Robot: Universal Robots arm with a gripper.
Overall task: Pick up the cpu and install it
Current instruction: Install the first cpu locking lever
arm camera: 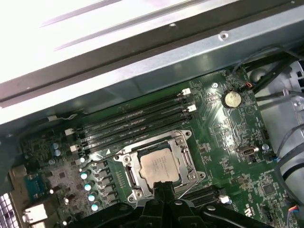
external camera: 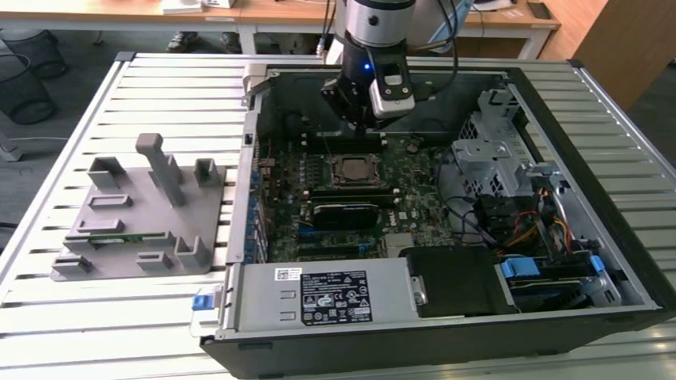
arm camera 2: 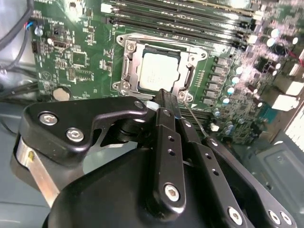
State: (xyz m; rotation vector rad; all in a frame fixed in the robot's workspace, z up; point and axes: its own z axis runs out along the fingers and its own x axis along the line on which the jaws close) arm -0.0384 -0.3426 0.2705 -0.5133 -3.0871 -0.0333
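Both wrist views show cpu (arm camera 2: 160, 71) flat in socket, gripper (arm camera 2: 164, 102) closed, empty.

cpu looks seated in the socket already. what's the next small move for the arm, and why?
Probably a short straight lift away from the board. In both wrist views the cpu lies flat inside the socket frame, and the gripper sits shut just off its edge, holding nothing.

Slatted metal table (external camera: 63, 317) under even light, dark floor (external camera: 63, 79) beside it. Behind, wooden desks (external camera: 275, 16) and a wire bin (external camera: 24, 87).
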